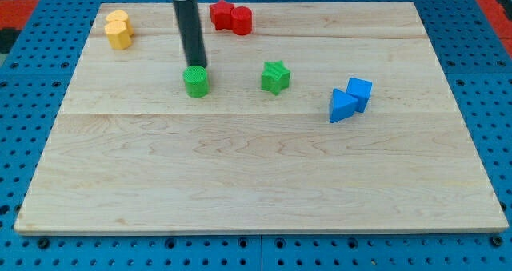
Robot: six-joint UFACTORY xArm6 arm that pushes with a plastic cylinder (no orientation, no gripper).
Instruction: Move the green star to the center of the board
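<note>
The green star (275,77) lies on the wooden board (256,167), above the board's middle and a little to the right. A green cylinder (196,81) stands to its left. My tip (197,65) is at the top edge of the green cylinder, touching or nearly touching it, about a hundred pixels left of the green star. The dark rod rises from there toward the view's top.
Two red blocks (230,17) sit together near the top edge. Two yellow blocks (119,29) sit at the top left. A blue cube (360,92) and a blue triangular block (342,106) touch at the right. Blue pegboard surrounds the board.
</note>
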